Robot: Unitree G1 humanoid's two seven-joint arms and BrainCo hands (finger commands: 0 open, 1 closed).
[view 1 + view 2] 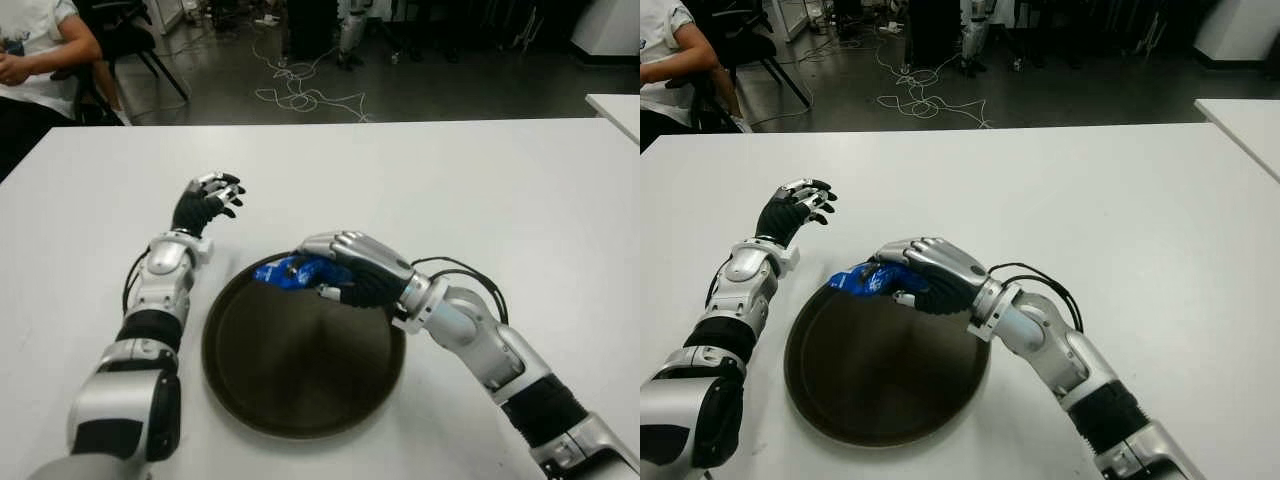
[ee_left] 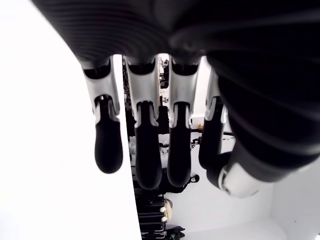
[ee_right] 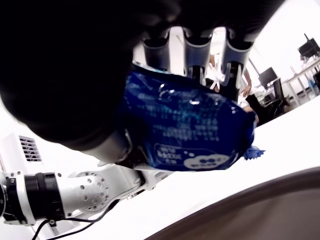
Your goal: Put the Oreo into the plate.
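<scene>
A blue Oreo packet [image 1: 287, 271] is clasped in my right hand [image 1: 345, 268], whose fingers curl over its top while the thumb presses from below. The packet [image 3: 192, 127] hangs just above the far rim of a dark round plate [image 1: 300, 360] near the table's front edge. My left hand [image 1: 210, 200] shows to the left of the plate and a little farther back, fingers spread and holding nothing.
The white table [image 1: 480, 190] stretches wide around the plate. A seated person [image 1: 35, 50] is beyond the table's far left corner, by a black chair [image 1: 130, 40]. Cables [image 1: 300, 95] lie on the floor behind. A second white table's corner [image 1: 615, 105] shows at the right.
</scene>
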